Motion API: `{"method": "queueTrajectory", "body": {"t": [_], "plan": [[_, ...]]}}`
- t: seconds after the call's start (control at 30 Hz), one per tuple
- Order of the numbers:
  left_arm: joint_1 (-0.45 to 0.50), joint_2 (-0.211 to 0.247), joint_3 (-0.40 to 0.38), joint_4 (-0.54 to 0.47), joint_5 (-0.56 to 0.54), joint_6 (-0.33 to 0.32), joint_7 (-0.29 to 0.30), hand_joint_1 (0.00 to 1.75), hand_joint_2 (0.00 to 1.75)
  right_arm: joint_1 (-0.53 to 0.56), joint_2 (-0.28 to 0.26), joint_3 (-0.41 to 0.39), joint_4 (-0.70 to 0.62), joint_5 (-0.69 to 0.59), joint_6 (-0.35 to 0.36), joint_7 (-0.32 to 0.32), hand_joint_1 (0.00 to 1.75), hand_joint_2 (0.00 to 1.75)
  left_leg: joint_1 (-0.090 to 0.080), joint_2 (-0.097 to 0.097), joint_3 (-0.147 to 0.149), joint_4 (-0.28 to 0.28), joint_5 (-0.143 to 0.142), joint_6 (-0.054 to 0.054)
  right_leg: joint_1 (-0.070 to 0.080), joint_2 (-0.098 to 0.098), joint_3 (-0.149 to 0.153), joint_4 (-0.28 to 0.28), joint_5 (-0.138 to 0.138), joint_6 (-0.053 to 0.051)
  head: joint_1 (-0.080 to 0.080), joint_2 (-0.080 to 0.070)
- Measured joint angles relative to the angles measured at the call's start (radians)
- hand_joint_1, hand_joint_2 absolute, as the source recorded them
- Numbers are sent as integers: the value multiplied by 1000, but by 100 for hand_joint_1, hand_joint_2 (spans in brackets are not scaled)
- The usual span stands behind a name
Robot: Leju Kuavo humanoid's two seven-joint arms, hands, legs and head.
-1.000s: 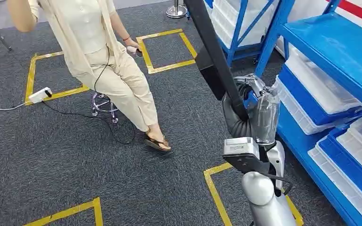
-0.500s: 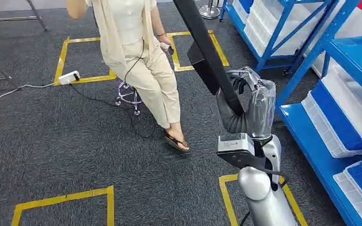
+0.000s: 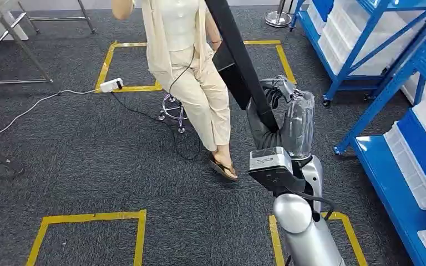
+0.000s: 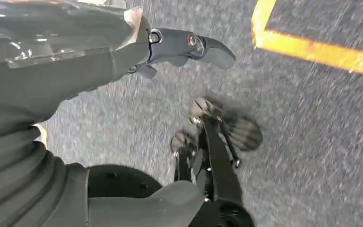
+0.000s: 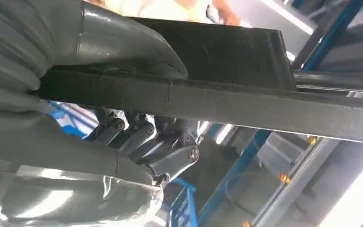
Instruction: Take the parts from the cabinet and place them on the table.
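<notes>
A: Right hand is still wrapped tight round the long black part, held upright over the carpet. Left hand hangs with nothing in it, fingers loosely apart.

B: Whole view swung: the blue shelves slid right, the seated person now sits just behind the part.

dark grey carpet, yellow tape squares, blue shelving, wheeled stool, white power strip

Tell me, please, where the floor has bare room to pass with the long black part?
Bare carpet lies between the white power strip and the near yellow tape square. Crowded ahead: the seated person, stool and blue shelving.
</notes>
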Motion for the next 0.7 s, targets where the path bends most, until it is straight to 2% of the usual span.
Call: {"method": "queueTrajectory", "body": {"t": [0.03, 0.07, 0.1, 0.13, 0.17, 0.2, 0.23, 0.27, 0.33, 0.37, 0.4, 0.43, 0.47, 0.5, 0.53, 0.6, 0.63, 0.67, 0.7], "plan": [[1, 0, -1, 0, -2, -2, 1, 0, 175, 0, 0, 0, 0, 6, 0, 2, 175, 175, 4, 3, -6, 16, 3, -6, 0, -13, -1, 0, 0, 0, 2, 0], [2, 0, -2, 0, -4, -3, 1, 0, 175, 1, 0, 0, 0, 10, 0, 3, 175, 175, 8, 9, 14, -15, 23, -9, 0, -23, -2, 0, 0, 0, 0, 0], [2, 2, -2, 0, -10, -5, 1, 0, 175, 1, 0, 0, 0, 15, 0, 5, 175, 175, 12, 17, 54, -81, 55, -12, 0, -31, -2, 1, -1, 1, 1, 0], [2, 4, -2, 0, -13, -6, 2, 0, 175, 1, 0, 0, 0, 17, 0, 7, 175, 175, 15, 35, 110, -175, 90, -14, -1, -39, -1, 2, -3, 4, 0, 0], [0, 4, -3, 0, -14, -9, 2, 0, 175, 1, 0, 0, 0, 19, 0, 9, 175, 175, 17, 69, 158, -256, 104, -15, 2, -44, 0, 7, -6, 10, 0, 0], [-2, 3, -3, 0, -16, -10, 3, 0, 175, 1, 0, 0, 0, 21, 0, 10, 175, 175, 9, 83, 160, -257, 94, -6, 13, -50, -4, 8, -8, 16, 0, 0], [-4, 4, -4, 0, -21, -13, 3, 0, 175, 2, 0, 0, 0, 21, 0, 11, 175, 175, 9, 72, 158, -261, 97, 3, 14, -54, -2, 9, -10, 21, 6, 0], [-2, 5, -4, 0, -23, -14, 4, 0, 175, 2, 0, 0, 0, 21, 0, 11, 175, 175, 6, 63, 156, -263, 99, 8, 14, -61, 0, 8, -9, 25, 7, 0], [-3, 6, -5, 0, -23, -14, 4, 0, 175, 0, 0, 0, 0, 19, 2, 11, 175, 175, 0, 44, 153, -270, 104, 23, 18, -77, 5, 7, -12, 40, 5, 0], [-2, 6, -5, 0, -23, -14, 4, 0, 175, -1, 0, 0, 0, 16, 3, 11, 175, 175, 8, 38, 161, -280, 111, 34, 13, -61, -8, 21, -22, 46, 6, 0], [-4, 6, -5, 0, -23, -14, 4, 0, 175, -2, 0, 1, 0, 15, 4, 11, 175, 175, 6, 30, 161, -283, 115, 41, 7, -23, -23, 61, -48, 42, 5, 0], [-4, 6, -5, 0, -23, -14, 4, 0, 175, -3, -1, 1, 0, 15, 4, 11, 175, 175, 6, 23, 158, -283, 118, 47, 4, 3, -56, 132, -82, 36, 8, 0], [-5, 6, -5, 0, -23, -14, 4, 0, 175, -3, -2, 0, 0, 15, 4, 11, 175, 175, 7, 13, 157, -283, 118, 48, 1, 15, -97, 217, -115, 33, 11, 0], [-5, 6, -5, 0, -23, -14, 4, 0, 175, -2, -4, 0, 1, 15, 4, 11, 175, 175, 6, 1, 155, -283, 119, 48, 1, 21, -136, 298, -140, 36, 11, 0], [-4, 6, -5, 0, -23, -14, 5, 0, 175, -2, -6, 0, 3, 14, 4, 11, 175, 175, 5, -11, 154, -283, 119, 49, -1, 23, -157, 340, -145, 42, 10, 0], [-4, 6, -5, 0, -23, -14, 5, 0, 175, -2, -8, 0, 4, 14, 6, 11, 175, 175, 6, -26, 155, -283, 120, 48, -4, 23, -148, 316, -125, 52, 11, 0], [-4, 6, -5, 0, -23, -13, 6, 0, 175, -6, -8, 0, 5, 10, 11, 11, 175, 175, 9, -48, 156, -282, 122, 44, -9, 28, -83, 180, -66, 71, 11, 0], [-4, 6, -5, 0, -21, -11, 6, 0, 175, -13, -8, 0, 6, 4, 18, 11, 175, 175, 10, -59, 156, -281, 123, 40, -16, 46, -36, 83, -31, 79, 11, 0], [-4, 6, -5, 0, -20, -10, 7, 0, 175, -22, -8, 0, 10, 0, 20, 11, 175, 175, 7, -66, 150, -280, 125, 33, -25, 93, -12, 22, -18, 81, 13, 0]]}}
